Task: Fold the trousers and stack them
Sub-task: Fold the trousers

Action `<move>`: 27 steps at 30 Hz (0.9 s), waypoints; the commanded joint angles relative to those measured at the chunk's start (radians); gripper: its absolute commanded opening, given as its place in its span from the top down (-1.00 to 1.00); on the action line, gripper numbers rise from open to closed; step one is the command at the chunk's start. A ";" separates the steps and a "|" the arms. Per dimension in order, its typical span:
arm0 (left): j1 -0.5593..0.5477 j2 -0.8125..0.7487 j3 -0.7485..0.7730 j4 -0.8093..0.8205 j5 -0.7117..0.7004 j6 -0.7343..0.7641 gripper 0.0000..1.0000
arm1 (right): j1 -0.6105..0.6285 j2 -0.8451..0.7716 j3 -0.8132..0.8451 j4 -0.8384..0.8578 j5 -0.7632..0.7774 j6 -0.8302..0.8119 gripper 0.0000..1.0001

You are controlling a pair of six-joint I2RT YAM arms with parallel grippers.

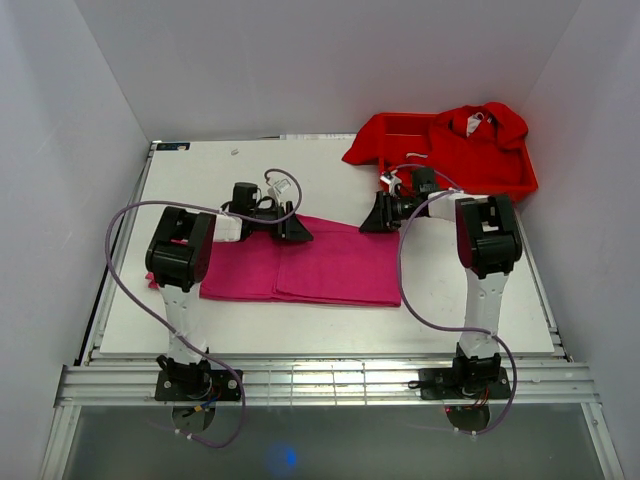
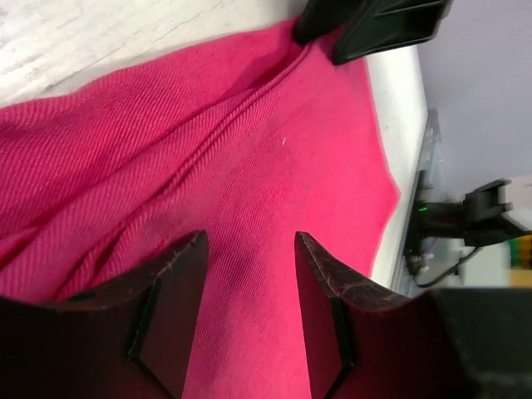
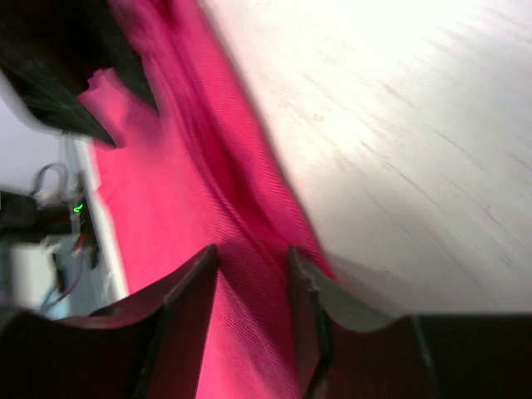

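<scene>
Container: a red rectangular plastic tray (image 1: pixel 527 186) sits at 1 o'clock on the white table (image 1: pixel 450 300), against the right wall.
Contents: bright red cloth garments (image 1: pixel 470 140) fill the tray in a heap. One part spills over its left rim onto the table.
Task item: the long magenta-pink soft fabric trousers (image 1: pixel 330 270) lie outside the tray, folded flat into a wide rectangle. They are at the table's centre, running toward 9 o'clock.
Left gripper (image 2: pixel 249 241): it is low at the trousers' far edge, about 11 o'clock on the cloth. The jaws stand apart and the cloth runs flat beneath the gap, with nothing pinched.
Right gripper (image 3: pixel 252 251): it is at the trousers' far corner, about 1 o'clock on the cloth, with the jaws partly apart. The cloth's edge runs between them, but blur hides whether the pads press on it.
Top view only: it shows the tray, its load and the whole outline of the trousers. A fold line crosses the cloth left of its middle.
Left wrist view only: it shows the ribbed weave and long creases in the cloth. The other gripper's dark fingers are at 12 o'clock and a small green light is at 3 o'clock.
Right wrist view only: it shows the cloth's edge against bare table. The other gripper is a dark shape at 10 o'clock.
</scene>
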 commanded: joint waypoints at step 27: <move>0.462 -0.670 0.023 -0.577 -0.365 0.268 -0.96 | -0.035 -0.846 -0.271 -0.216 0.707 -0.372 -0.80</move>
